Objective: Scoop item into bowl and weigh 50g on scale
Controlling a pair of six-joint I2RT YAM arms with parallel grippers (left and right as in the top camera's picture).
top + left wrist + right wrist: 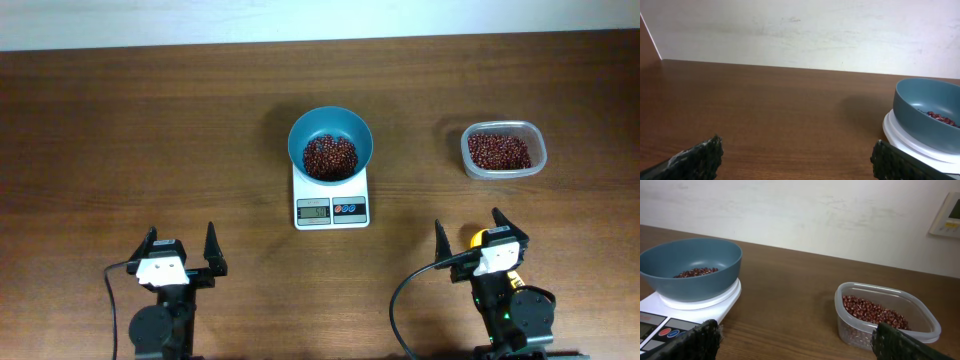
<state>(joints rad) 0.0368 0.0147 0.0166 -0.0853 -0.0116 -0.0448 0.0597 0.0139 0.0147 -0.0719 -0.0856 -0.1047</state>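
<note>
The teal-blue bowl [330, 140] stands on the white scale [331, 205] at the table's middle and holds a heap of reddish-brown beans [330, 157]. The bowl also shows in the left wrist view [925, 115] and the right wrist view [690, 267]. The scale's display and red and blue buttons face front [660, 330]. My left gripper [180, 245] is open and empty near the front left. My right gripper [468, 232] is open and empty near the front right.
A clear plastic tub [503, 150] with more beans stands at the back right, also in the right wrist view [885, 317]. A yellow object [480, 238] lies by the right gripper. A wall runs behind the table's far edge.
</note>
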